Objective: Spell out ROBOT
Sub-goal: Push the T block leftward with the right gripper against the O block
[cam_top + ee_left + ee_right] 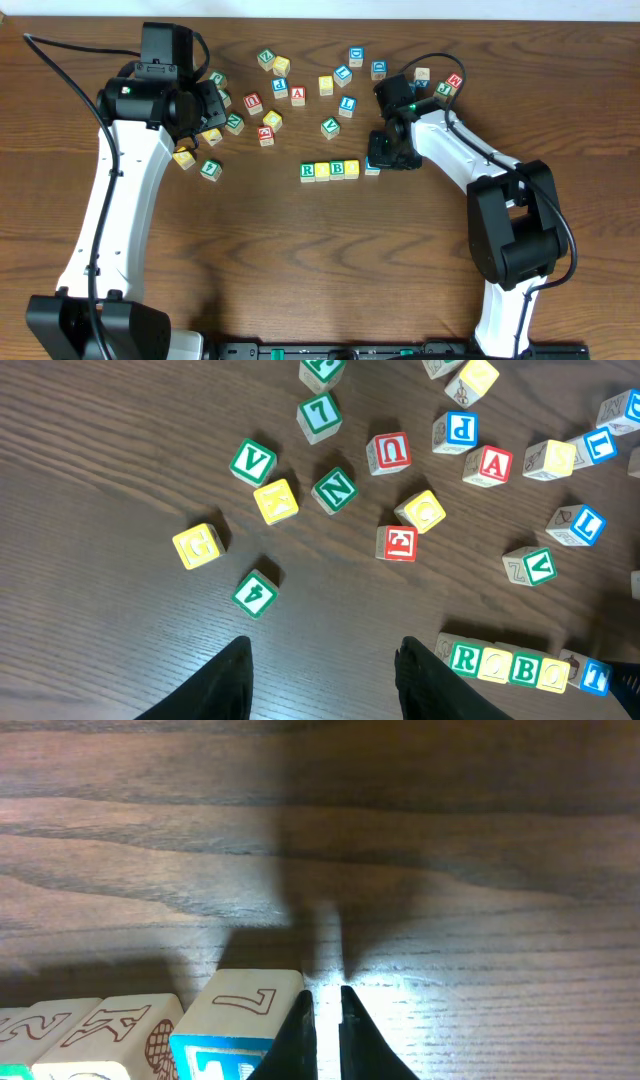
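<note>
"Nudging looked like the step in hand," said the first watcher. "The right tool (324,995) had its fingers pressed together on nothing, low over the counter (300,260), just beside the blue-framed T cube (245,1008)."
"And the word?" asked the second.
"The R cube (308,171), a yellow cube (322,170), the B cube (337,169) and a second yellow cube (351,168) lay in a line mid-counter, T at the right end. T did not yet touch its neighbour."
"So a good push?"
"Flat against T's outer face, slow, along the row's line, so it slid without twisting. The left tool (325,648) hung apart and empty over the loose letter cubes (333,488), well away."
</note>
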You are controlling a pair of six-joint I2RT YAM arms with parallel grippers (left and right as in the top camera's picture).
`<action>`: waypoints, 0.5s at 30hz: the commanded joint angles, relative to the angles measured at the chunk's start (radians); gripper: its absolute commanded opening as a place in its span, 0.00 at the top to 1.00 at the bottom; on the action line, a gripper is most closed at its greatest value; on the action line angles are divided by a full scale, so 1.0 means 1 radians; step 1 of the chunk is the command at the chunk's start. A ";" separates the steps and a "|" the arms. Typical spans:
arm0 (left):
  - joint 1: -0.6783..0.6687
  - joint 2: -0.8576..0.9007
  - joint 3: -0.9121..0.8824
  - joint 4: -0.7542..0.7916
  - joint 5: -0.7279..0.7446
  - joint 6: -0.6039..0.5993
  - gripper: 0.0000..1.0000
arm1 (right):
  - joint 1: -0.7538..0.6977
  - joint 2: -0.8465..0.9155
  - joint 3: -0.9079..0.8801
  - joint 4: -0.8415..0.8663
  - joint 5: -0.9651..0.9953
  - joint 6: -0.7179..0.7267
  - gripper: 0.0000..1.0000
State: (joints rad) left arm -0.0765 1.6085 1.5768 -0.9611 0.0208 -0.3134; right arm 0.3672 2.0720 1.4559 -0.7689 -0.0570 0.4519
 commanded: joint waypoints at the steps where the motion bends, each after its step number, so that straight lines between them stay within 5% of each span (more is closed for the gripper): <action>1: 0.002 0.006 -0.015 0.000 -0.003 0.010 0.54 | 0.008 0.010 -0.006 0.009 -0.005 -0.046 0.95; 15: 0.002 0.006 -0.015 0.000 -0.003 0.010 0.54 | 0.008 0.010 -0.006 0.093 -0.002 -0.092 0.92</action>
State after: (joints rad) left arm -0.0765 1.6085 1.5768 -0.9611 0.0208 -0.3134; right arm 0.3672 2.0720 1.4555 -0.6842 -0.0566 0.3859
